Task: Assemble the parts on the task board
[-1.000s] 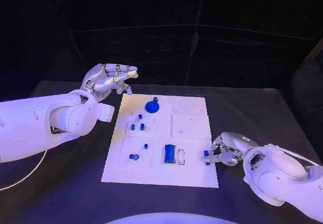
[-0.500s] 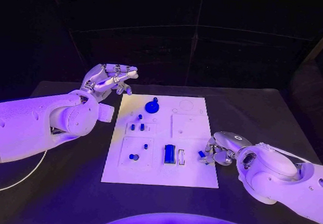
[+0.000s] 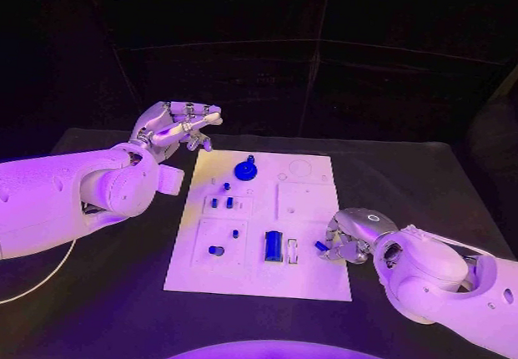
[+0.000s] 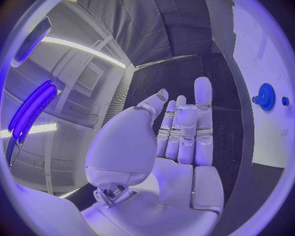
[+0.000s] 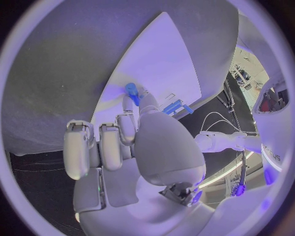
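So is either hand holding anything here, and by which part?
The right hand pinches a small blue part by one end at its fingertips. The left hand holds nothing.

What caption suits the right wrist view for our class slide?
Silver robot hand pinching a small blue plastic peg over the white rectangular task board.

- The black table [image 3: 439,189] carries the scene, its surface dark and matte.
- The white task board [image 3: 303,275] lies flat on the middle of it, long side running away from the robot.
- A pale cable [image 3: 28,287] curves over its near left part.
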Motion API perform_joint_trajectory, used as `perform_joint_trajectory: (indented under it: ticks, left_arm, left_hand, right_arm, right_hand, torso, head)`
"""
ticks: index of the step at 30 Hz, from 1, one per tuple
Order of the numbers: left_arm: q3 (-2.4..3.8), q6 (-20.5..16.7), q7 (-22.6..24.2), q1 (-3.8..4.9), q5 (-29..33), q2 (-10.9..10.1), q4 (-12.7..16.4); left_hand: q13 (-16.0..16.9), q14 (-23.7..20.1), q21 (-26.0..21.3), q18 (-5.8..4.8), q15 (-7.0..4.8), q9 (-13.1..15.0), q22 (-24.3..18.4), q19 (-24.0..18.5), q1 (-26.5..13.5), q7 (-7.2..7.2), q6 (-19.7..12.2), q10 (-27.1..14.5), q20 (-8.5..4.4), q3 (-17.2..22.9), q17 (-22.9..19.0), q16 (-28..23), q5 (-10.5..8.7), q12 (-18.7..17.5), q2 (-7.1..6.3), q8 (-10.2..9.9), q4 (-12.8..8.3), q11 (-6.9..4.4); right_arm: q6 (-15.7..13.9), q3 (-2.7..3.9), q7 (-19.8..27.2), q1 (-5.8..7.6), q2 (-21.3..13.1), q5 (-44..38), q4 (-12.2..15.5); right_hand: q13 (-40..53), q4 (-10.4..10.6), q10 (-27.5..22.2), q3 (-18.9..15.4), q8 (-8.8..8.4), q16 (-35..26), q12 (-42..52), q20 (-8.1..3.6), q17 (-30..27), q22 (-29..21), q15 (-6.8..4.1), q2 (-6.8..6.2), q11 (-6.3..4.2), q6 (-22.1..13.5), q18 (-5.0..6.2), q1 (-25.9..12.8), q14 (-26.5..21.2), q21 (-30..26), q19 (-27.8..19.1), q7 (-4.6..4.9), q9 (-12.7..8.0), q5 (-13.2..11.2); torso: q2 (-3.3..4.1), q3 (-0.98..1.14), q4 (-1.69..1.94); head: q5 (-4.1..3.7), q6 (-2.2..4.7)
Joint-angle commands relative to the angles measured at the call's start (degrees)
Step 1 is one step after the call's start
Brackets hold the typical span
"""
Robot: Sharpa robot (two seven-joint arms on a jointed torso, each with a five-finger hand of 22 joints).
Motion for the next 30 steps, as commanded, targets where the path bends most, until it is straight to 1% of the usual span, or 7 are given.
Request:
perform_joint_trajectory:
  ticks: [1,8,12,14,20,23,30]
  left_arm:
    - [0.04,0.6,0.3,0.08,0.1,0.0,0.1]
    - [0.04,0.6,0.2,0.08,0.1,0.0,0.1]
    - [0.04,0.6,0.2,0.08,0.1,0.0,0.1]
    - [0.04,0.6,0.2,0.08,0.1,0.1,0.1]
    - [0.04,0.6,0.3,0.08,0.1,0.2,0.1]
    - [0.04,0.6,0.3,0.08,0.1,0.2,0.1]
    - [0.04,0.6,0.3,0.08,0.1,0.1,0.3]
  left_hand:
    - [-0.1,-0.3,-0.3,0.78,-0.12,0.1,-0.1,0.2,0.4,0.01,-0.3,-0.4,-0.09,-0.1,-0.1,0.4,0.14,0.4,-0.07,0.4,-0.1,-0.17]
    - [-0.1,-0.3,-0.3,0.77,-0.11,0.1,-0.1,0.3,0.4,0.02,-0.3,-0.5,-0.08,-0.2,-0.1,0.4,0.14,0.5,-0.04,0.5,-0.1,-0.16]
    - [-0.1,-0.3,-0.3,0.77,-0.11,0.1,-0.1,0.3,0.4,0.02,-0.3,-0.5,-0.08,-0.2,-0.1,0.4,0.14,0.5,-0.04,0.5,-0.1,-0.16]
    - [-0.1,-0.3,-0.3,0.77,-0.11,0.1,-0.1,0.3,0.4,0.02,-0.3,-0.5,-0.08,-0.2,-0.1,0.4,0.14,0.5,-0.04,0.5,-0.1,-0.16]
    - [-0.1,-0.3,-0.3,0.77,-0.11,0.1,-0.1,0.3,0.4,0.02,-0.3,-0.5,-0.08,-0.2,-0.1,0.4,0.14,0.5,-0.04,0.5,-0.1,-0.16]
    - [-0.1,-0.3,-0.3,0.77,-0.11,0.1,-0.1,0.3,0.4,0.02,-0.3,-0.5,-0.08,-0.2,-0.1,0.4,0.14,0.5,-0.04,0.5,-0.1,-0.16]
    - [-0.1,-0.4,-0.3,0.77,-0.11,0.1,-0.2,0.3,0.4,0.01,-0.3,-0.5,-0.08,-0.2,-0.1,0.4,0.15,0.6,0.00,0.5,-0.1,-0.17]
  right_arm:
    - [4.2,-0.72,-2.1,-0.74,-0.3,-1.7,-0.4]
    - [1.2,-0.70,-2.6,-0.72,-0.8,-0.7,0.9]
    - [-3.0,-0.68,-2.2,-0.71,-1.2,1.4,2.1]
    - [-5.3,-0.66,-2.0,-0.70,-1.5,2.6,2.9]
    - [-9.5,-0.63,-1.6,-0.66,-2.0,4.8,4.6]
    - [-11.6,-0.62,-1.4,-0.65,-1.9,6.2,5.1]
    - [-13.1,-0.61,-0.8,-0.64,-0.5,11.7,5.0]
  right_hand:
    - [0.2,0.4,-0.2,1.1,-0.56,-0.1,-0.2,-0.30,0.6,9.7,-0.39,1.83,-0.33,0.8,-0.61,1.8,3.2,-0.1,1.6,-0.10,-1.3,3.7]
    - [0.3,1.7,0.1,3.7,-1.15,-0.1,-0.1,-0.48,0.9,9.9,-0.60,1.32,-0.57,1.5,-0.68,0.7,3.3,0.1,1.8,-0.39,-1.4,9.4]
    - [1.5,2.4,1.0,5.3,-1.27,0.3,1.6,-0.59,1.6,10.5,-0.73,0.82,-0.71,1.9,-0.85,0.0,3.5,0.5,2.3,-0.59,-1.4,11.3]
    - [1.7,2.7,1.2,5.9,-1.31,0.4,1.9,-0.63,1.7,10.7,-0.78,0.47,-0.76,2.1,-0.90,-0.2,3.5,0.7,2.5,-0.63,-1.3,11.5]
    - [1.9,3.3,1.4,7.0,-1.46,0.5,2.1,-0.70,1.9,10.9,-0.83,-0.33,-0.81,2.3,-0.94,-0.9,3.5,0.8,2.6,-0.70,-1.3,11.2]
    - [2.0,4.0,1.6,8.0,-1.60,0.5,2.3,-0.74,2.0,11.0,-0.92,-1.10,-0.88,2.5,-0.97,-1.5,3.6,0.8,2.7,-0.86,-1.2,9.6]
    - [2.1,4.9,1.7,8.8,-1.72,0.6,2.3,-0.78,2.1,11.0,-0.90,-1.87,-0.90,2.8,-0.98,-2.5,3.6,0.9,2.7,-0.83,-1.1,8.7]
  torso:
    - [-0.03,0.03,-0.05]
    - [-0.03,0.05,0.05]
    - [-0.01,0.04,0.02]
    - [-0.04,0.06,0.01]
    - [-0.02,-0.05,0.06]
    - [0.01,0.00,0.00]
    - [0.00,-0.04,0.01]
  head:
    - [-0.02,0.00]
    - [-0.06,0.04]
    - [0.02,0.00]
    - [0.03,0.06]
    - [-0.01,0.08]
    - [0.11,0.06]
    - [0.30,-0.08]
